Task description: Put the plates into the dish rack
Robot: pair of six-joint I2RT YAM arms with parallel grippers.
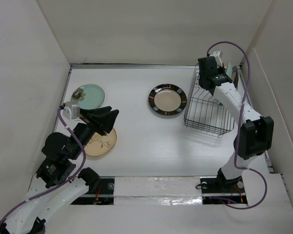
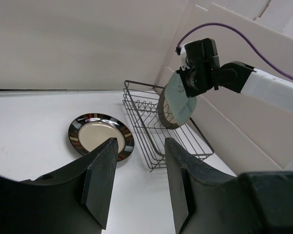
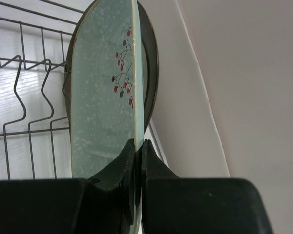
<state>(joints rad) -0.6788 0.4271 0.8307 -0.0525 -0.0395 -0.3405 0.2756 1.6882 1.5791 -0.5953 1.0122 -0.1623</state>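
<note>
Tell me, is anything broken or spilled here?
Nothing looks broken or spilled. The pale green plate stands on edge only because the right claw pinches it at the dish rack.

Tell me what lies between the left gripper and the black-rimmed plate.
Only bare white table lies between the left gripper and the black-rimmed plate. The top external view shows this, and the left wrist view agrees.

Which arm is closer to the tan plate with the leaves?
Left. The left gripper is right by the tan plate; the right gripper is across the table over the dish rack.
</note>
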